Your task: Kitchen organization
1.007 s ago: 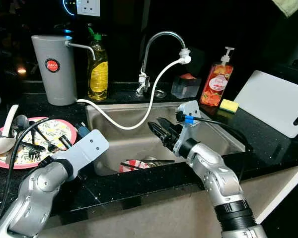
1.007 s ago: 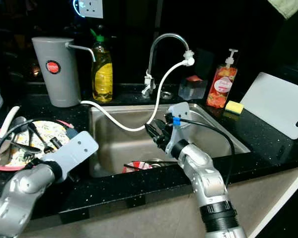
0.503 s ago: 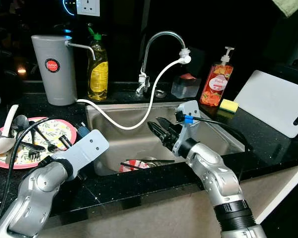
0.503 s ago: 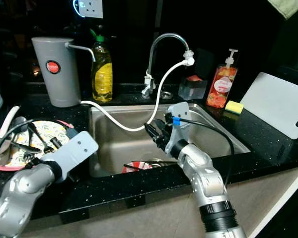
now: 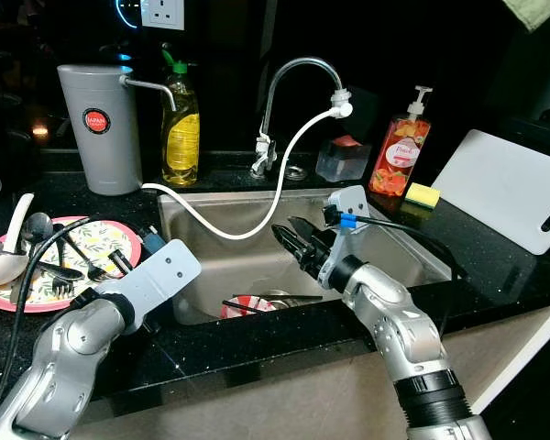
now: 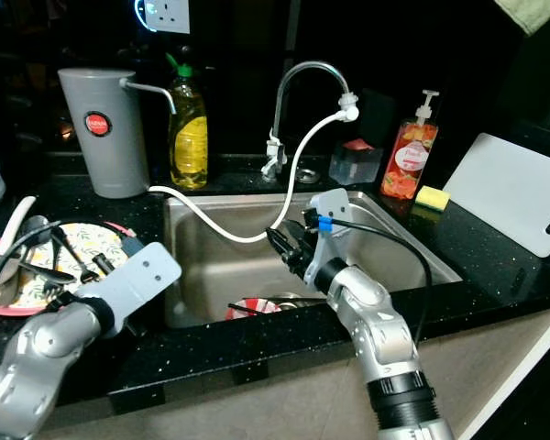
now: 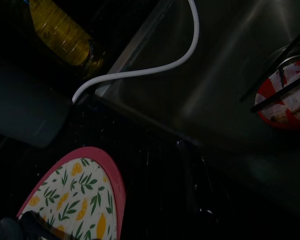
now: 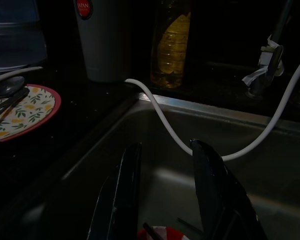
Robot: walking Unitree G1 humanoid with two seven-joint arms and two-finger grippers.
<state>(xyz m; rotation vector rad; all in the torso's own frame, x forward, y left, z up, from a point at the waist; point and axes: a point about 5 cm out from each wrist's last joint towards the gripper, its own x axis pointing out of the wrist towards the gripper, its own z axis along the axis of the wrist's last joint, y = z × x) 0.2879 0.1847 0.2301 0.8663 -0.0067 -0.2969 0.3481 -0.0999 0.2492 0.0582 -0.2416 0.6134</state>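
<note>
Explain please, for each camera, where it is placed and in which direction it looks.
Left and right eye views: on the head, looking down at the sink; both silver arms show, with the right gripper above the basin.
Left wrist view: along the left arm, facing the floral plate and white hose.
Right wrist view: looks between its open fingers into the sink.
Both wrist views share the hose and yellow bottle.

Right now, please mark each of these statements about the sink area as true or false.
1. The right gripper hangs open over the sink. True.
2. The white hose runs from the tap to the grey dispenser. True.
3. The pink-rimmed plate lies inside the sink. False: it lies on the counter, left of the sink.
4. The yellow sponge sits on the cutting board. False: it sits beside it, on the counter.
</note>
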